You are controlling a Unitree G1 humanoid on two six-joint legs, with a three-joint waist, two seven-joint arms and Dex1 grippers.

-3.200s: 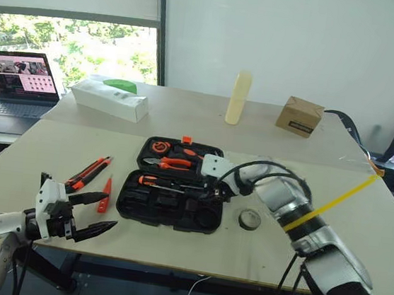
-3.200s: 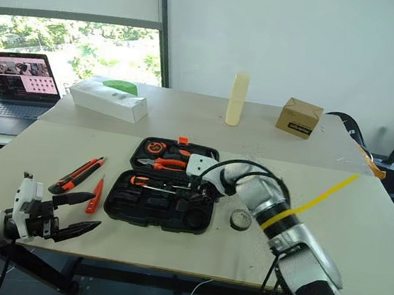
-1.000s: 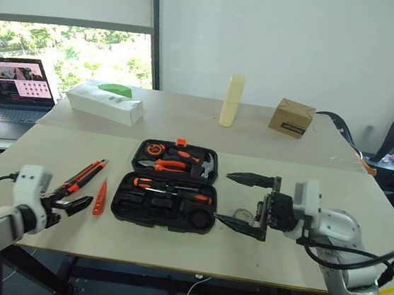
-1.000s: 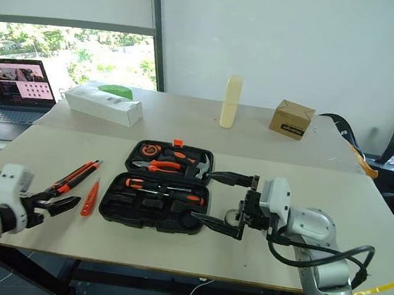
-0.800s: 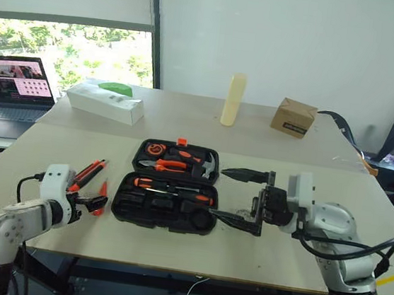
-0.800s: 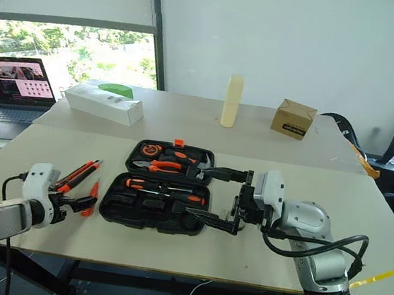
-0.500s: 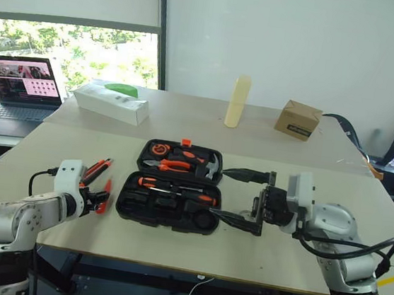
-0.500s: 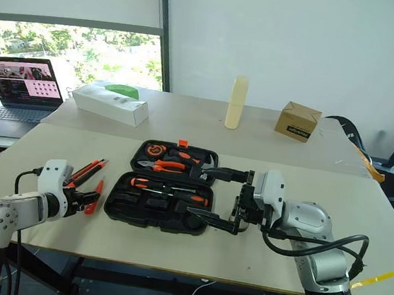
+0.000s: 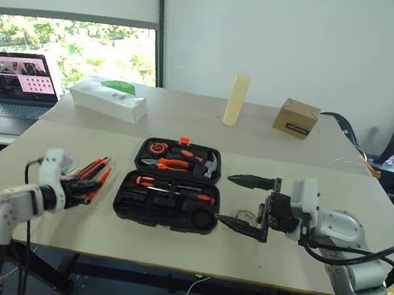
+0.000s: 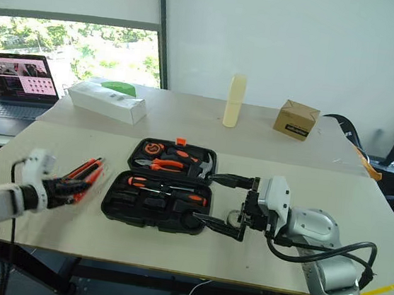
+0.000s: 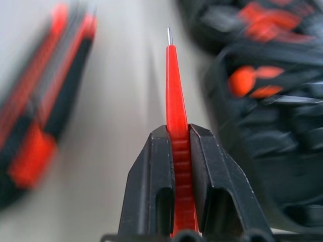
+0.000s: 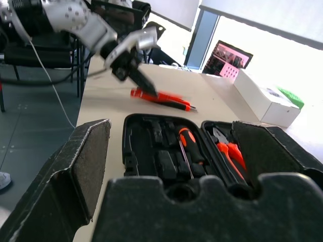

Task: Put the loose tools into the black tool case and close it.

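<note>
left eye view: laptop (image 9: 13, 82), white box (image 9: 108, 100) (far side), cardboard box (image 9: 296, 118)

In the left wrist view, the slim orange tool (image 11: 175, 126) runs down between the left tool's (image 11: 180, 151) fingers and off the lower edge, so its handle end is cut off. The utility knife (image 11: 43, 108) at left and the black tool case (image 11: 262, 101) at right are blurred, their slot contents unreadable. In the left eye view, the tape roll (image 9: 247, 216) at lower centre-right is partly hidden behind the right tool (image 9: 246, 205).
</note>
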